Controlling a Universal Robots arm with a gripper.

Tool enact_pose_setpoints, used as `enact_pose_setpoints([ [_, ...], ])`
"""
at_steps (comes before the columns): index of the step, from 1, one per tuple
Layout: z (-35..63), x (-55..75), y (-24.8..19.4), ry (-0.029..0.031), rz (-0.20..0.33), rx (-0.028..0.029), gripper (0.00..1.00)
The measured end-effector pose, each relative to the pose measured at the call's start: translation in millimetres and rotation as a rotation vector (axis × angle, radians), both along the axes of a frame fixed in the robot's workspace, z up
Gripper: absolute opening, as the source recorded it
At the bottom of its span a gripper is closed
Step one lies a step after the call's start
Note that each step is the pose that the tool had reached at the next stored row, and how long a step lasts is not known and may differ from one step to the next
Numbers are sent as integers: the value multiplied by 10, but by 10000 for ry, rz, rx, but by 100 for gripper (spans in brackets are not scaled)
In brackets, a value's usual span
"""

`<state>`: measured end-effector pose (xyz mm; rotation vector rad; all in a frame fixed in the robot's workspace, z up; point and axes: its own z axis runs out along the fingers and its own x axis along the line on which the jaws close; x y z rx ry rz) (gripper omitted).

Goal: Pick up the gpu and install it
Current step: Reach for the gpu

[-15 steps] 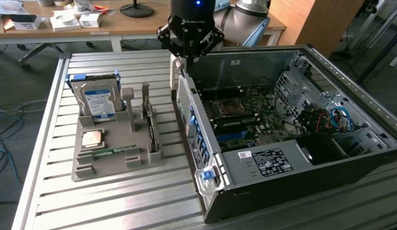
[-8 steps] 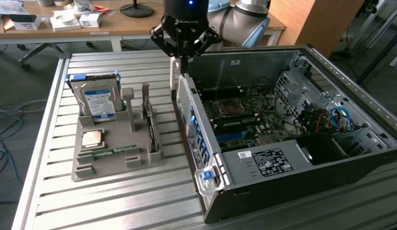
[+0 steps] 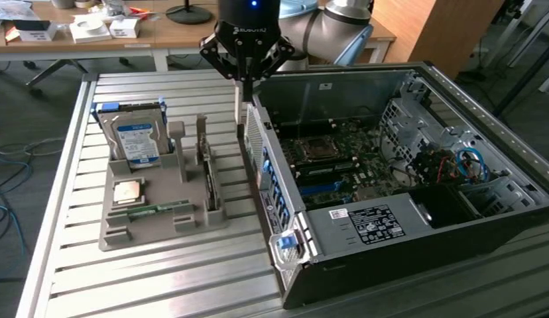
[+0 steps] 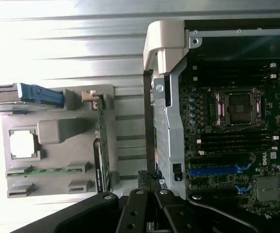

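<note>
The gpu [image 3: 209,182] stands on edge in a slot of the grey parts tray [image 3: 160,228], a thin dark card with a pale bracket [image 3: 201,129] at its far end. In the wrist view the gpu [image 4: 101,141] shows edge-on in the right side of the tray [image 4: 52,131]. My gripper [image 3: 248,81] hangs shut above the far corner of the open computer case [image 3: 266,179], to the exterior view's right of the tray. Its black fingers [image 4: 137,199] show in the wrist view, and I see nothing held between them. The motherboard [image 3: 337,165] lies exposed inside the case.
A beige latch [image 3: 239,103] sticks up from the case wall just below the gripper. The tray also carries a blue-labelled hard drive [image 3: 137,142], a processor [image 3: 128,191] and a green RAM stick [image 3: 150,210]. A desk with boxes [image 3: 89,30] stands behind the slatted table.
</note>
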<state>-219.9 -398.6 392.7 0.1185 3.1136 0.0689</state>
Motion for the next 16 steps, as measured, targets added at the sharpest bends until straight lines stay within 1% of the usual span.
enact_pose_setpoints([
  [11,-1,-120,0,0,0,0,11],
  [16,-2,-208,0,0,0,0,11],
])
